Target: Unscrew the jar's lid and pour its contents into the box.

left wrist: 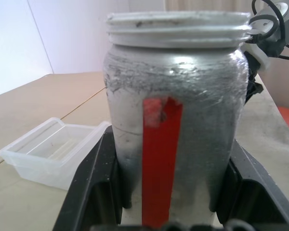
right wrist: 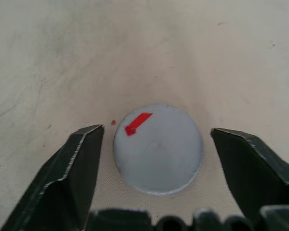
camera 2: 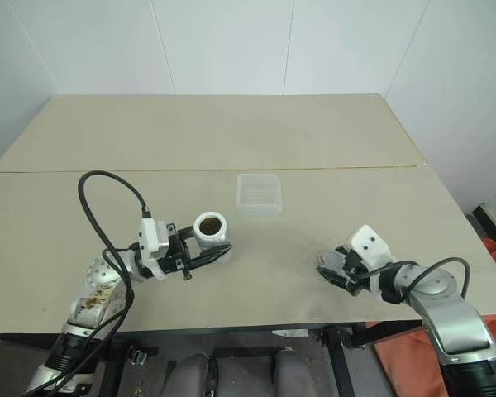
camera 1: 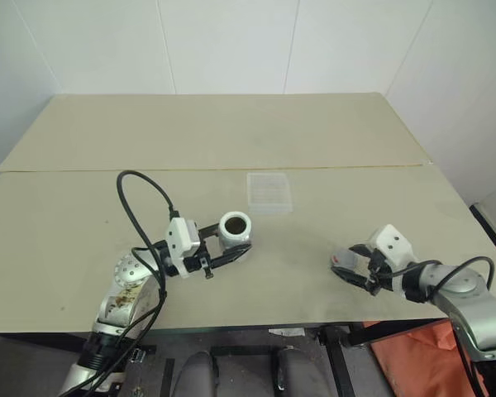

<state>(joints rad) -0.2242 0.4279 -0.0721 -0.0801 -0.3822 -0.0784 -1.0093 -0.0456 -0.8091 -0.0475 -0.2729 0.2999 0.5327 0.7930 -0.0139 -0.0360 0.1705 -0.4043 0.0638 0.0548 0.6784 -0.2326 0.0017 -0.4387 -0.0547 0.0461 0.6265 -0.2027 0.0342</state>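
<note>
The jar (camera 1: 236, 226) stands upright above the table with its mouth uncovered and something dark inside. My left gripper (camera 1: 234, 241) is shut on the jar (left wrist: 173, 120), one black finger on each side, and a red strip runs down the jar's wall. The grey lid (right wrist: 158, 148), with a small red mark on top, lies flat on the table near the front right. My right gripper (right wrist: 156, 132) is open around it, and a gap shows between each finger and the lid's rim. The clear box (camera 1: 269, 192) sits on the table beyond the jar.
The beige table (camera 1: 231, 124) is made of two boards with a seam running across just behind the box. White walls close in the far side. The table's front edge lies just below both grippers, and an orange object (camera 1: 413, 347) sits on the floor at the right.
</note>
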